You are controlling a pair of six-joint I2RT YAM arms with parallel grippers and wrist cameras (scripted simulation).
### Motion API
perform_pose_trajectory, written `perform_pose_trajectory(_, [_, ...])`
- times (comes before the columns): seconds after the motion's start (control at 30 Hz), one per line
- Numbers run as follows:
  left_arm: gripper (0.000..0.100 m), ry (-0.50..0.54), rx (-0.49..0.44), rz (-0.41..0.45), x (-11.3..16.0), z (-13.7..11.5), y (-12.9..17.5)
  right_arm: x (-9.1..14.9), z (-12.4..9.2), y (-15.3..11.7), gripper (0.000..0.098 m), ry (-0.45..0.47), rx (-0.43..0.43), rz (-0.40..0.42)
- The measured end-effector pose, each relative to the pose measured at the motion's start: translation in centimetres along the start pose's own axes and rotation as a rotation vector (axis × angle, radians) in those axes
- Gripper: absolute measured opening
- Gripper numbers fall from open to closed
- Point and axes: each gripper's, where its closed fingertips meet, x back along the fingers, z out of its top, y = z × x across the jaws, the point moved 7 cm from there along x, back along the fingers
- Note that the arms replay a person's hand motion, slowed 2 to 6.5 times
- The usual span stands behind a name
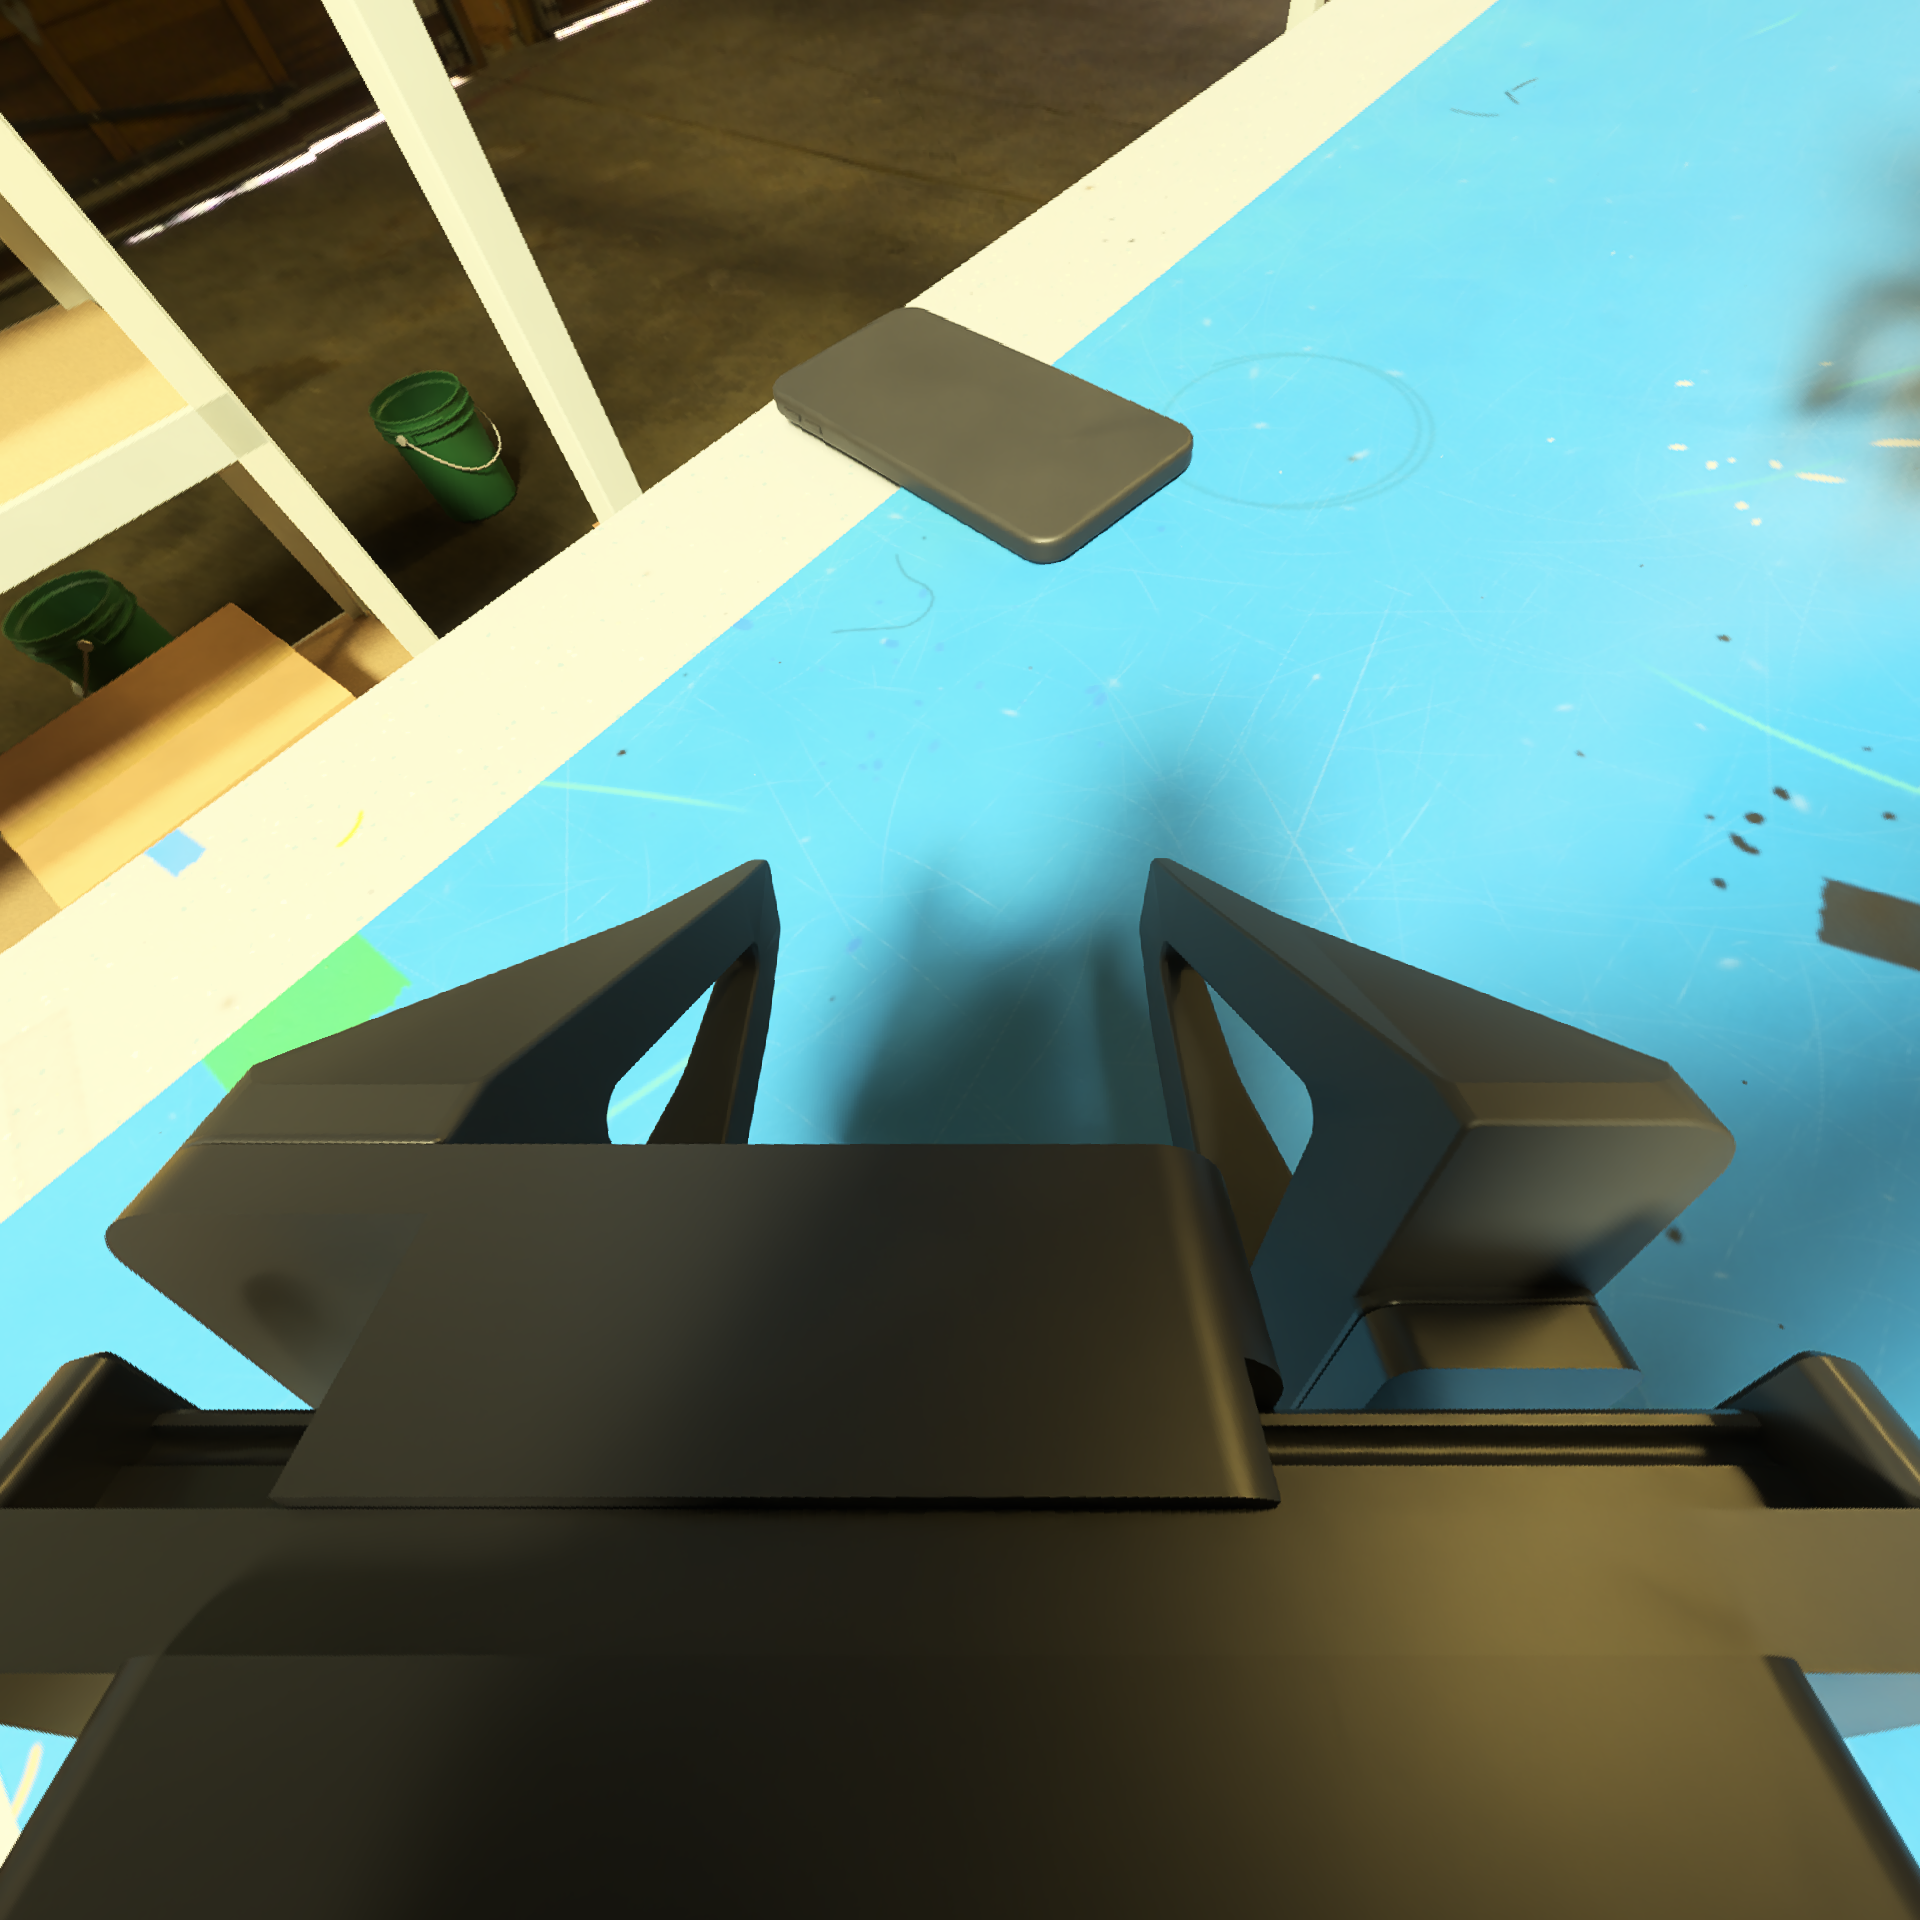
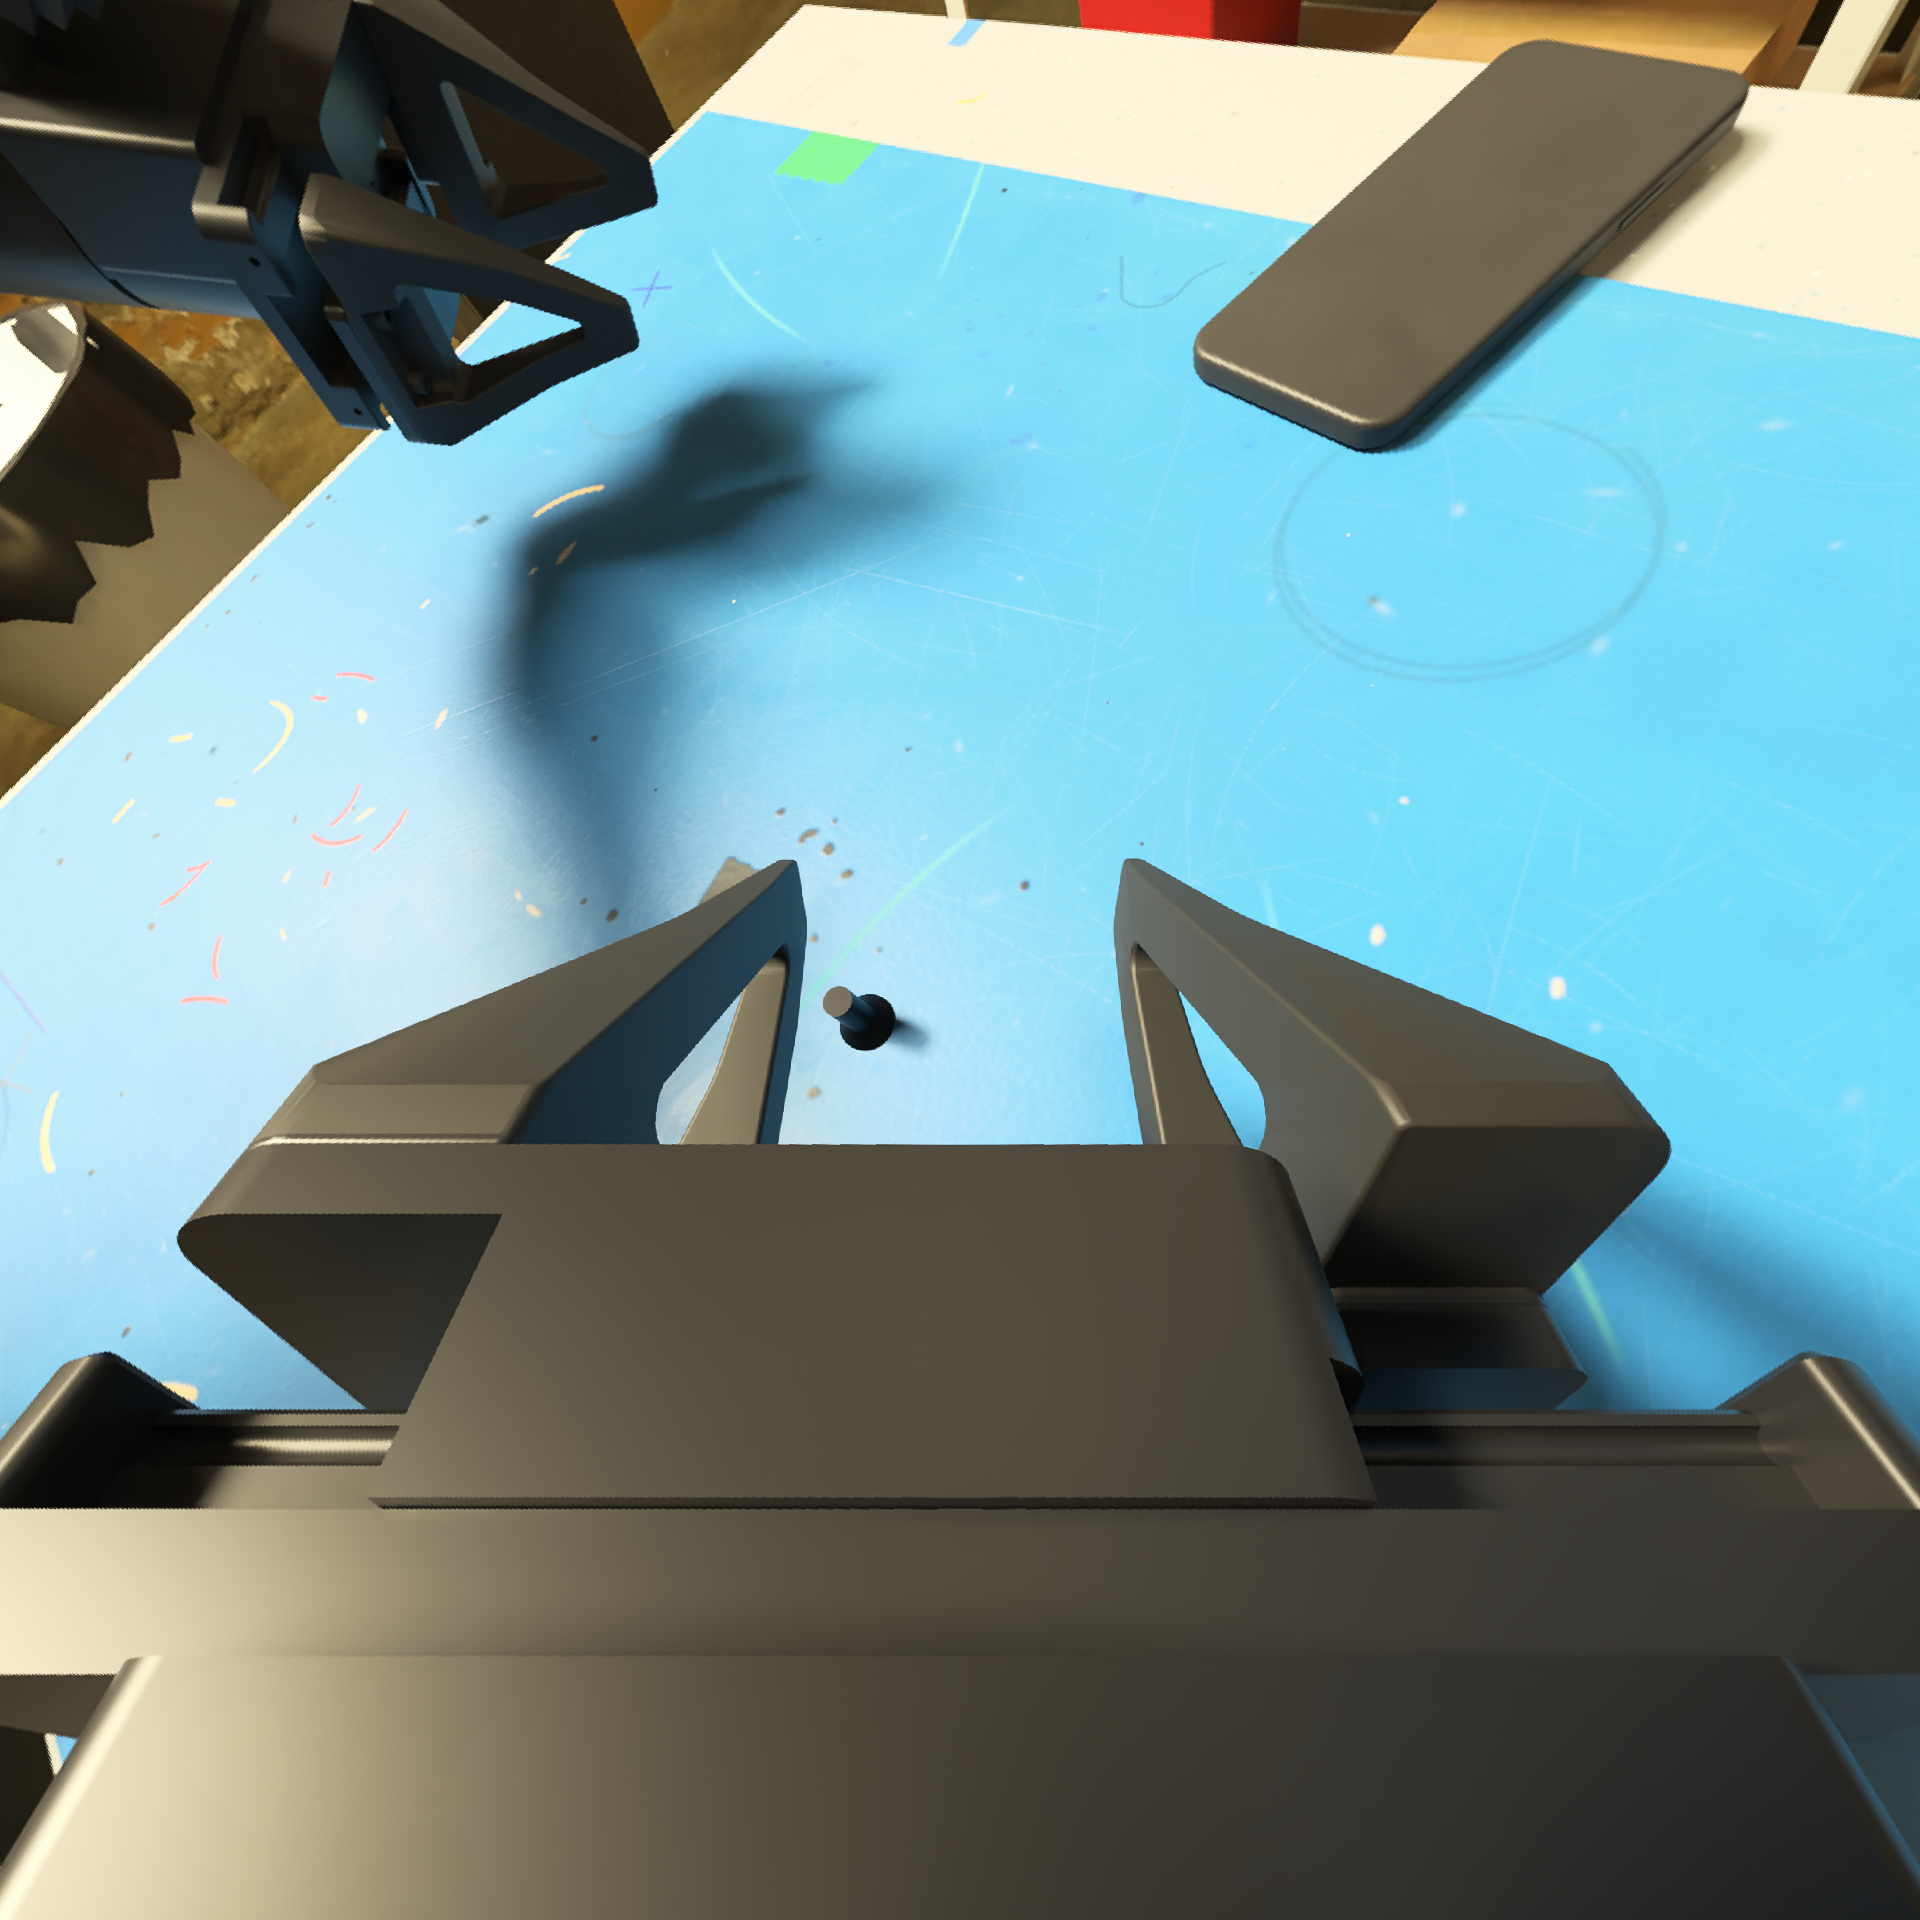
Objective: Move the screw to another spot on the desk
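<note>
A small dark screw point(image 2: 860, 1018) stands on its head on the blue desk mat point(image 2: 1039, 644), shaft pointing up. My right gripper point(image 2: 958, 883) is open above it; the screw sits between the fingers, close to the left finger point(image 2: 748, 966) and apart from it. My left gripper point(image 1: 958, 883) is open and empty over bare mat; it also shows in the right wrist view point(image 2: 613, 260) at the upper left, raised above the desk. The screw is not seen in the left wrist view.
A flat grey phone-like slab point(image 1: 982, 431) lies across the mat's edge and the white desk border point(image 1: 416, 748); it also shows in the right wrist view point(image 2: 1475, 239). Beyond the desk edge are green buckets point(image 1: 447, 442), cardboard boxes and white shelf legs.
</note>
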Motion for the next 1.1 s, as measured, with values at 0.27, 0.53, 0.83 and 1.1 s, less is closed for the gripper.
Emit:
perform_pose_trajectory(0.27, [0.059,0.008,0.011,0.008,0.0,0.1,0.0,0.1,-0.4,1.0,0.0487,-0.032,-0.013,-0.064])
perform_pose_trajectory(0.53, [0.06,0.006,0.016,0.004,0.0,0.2,-0.1,0.2,-0.1,2.0,0.0405,-0.024,-0.011,-0.114])
perform_pose_trajectory(0.83, [0.06,0.002,0.007,0.01,0.0,0.1,-0.1,0.2,0.0,2.4,0.0324,-0.038,-0.006,-0.137])
perform_pose_trajectory(1.1, [0.062,-0.018,0.006,0.021,-0.1,-0.2,0.0,0.2,0.2,2.5,0.0323,-0.047,0.017,-0.154])
